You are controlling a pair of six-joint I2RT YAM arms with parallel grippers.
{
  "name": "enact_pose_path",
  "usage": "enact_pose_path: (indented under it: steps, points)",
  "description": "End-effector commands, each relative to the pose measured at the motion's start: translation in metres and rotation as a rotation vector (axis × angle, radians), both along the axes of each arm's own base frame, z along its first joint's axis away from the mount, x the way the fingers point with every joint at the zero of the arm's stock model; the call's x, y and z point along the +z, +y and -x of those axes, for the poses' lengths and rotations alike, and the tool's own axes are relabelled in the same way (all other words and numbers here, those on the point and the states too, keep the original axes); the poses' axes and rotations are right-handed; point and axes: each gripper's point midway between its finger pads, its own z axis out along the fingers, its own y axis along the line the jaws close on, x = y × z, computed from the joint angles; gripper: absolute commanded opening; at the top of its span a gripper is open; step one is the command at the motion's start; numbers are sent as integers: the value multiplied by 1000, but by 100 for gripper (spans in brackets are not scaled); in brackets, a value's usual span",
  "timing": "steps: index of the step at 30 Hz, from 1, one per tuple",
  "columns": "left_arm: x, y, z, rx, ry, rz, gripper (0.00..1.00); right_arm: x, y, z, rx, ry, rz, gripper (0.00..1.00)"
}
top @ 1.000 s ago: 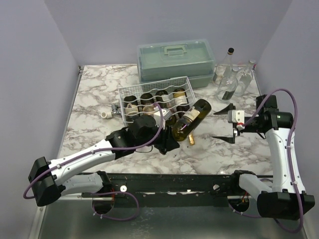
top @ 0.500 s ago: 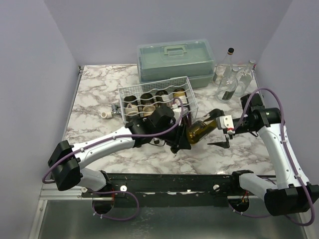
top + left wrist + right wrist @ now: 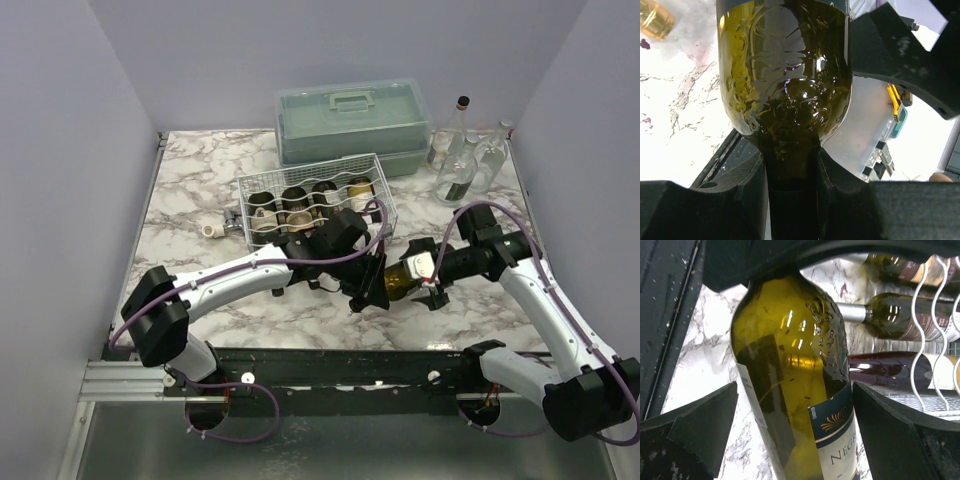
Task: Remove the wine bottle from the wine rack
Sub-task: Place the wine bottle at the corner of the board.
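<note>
- Top external: wine bottle (image 3: 400, 278) sits clear of the wine rack (image 3: 384, 195), at its 5 o'clock.
- Left gripper (image 3: 792, 170) clamps the neck; right gripper (image 3: 795, 430) gapes around the body.
- Likely heavy, slick, breakable glass; support the body.

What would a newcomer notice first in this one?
A green wine bottle, just in front of the white wine rack, is caught between both arms: the left gripper is shut on its neck, and the right gripper stands open around its body. Behind it, other bottles lie in the rack.
</note>
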Motion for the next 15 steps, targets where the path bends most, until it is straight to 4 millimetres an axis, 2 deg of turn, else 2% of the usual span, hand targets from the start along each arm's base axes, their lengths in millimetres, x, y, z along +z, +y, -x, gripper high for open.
enact_pose_path:
  steps: [1, 6, 10, 14, 15]
  points:
    - [56, -23, 1, -86, -74, 186, 0, -20, -9, -11, -34, -55, 83, 99]
    - [55, -29, 1, -106, -56, 187, 0, -29, -7, -9, -19, -60, 92, 99]
    - [57, -32, 1, -114, -51, 192, 0, -33, -2, -7, -1, -65, 85, 94]
    - [58, -33, 0, -113, -54, 194, 0, -37, -1, -4, 17, -75, 82, 79]
    - [57, -32, 0, -111, -53, 191, 0, -37, -1, -3, 21, -78, 81, 72]
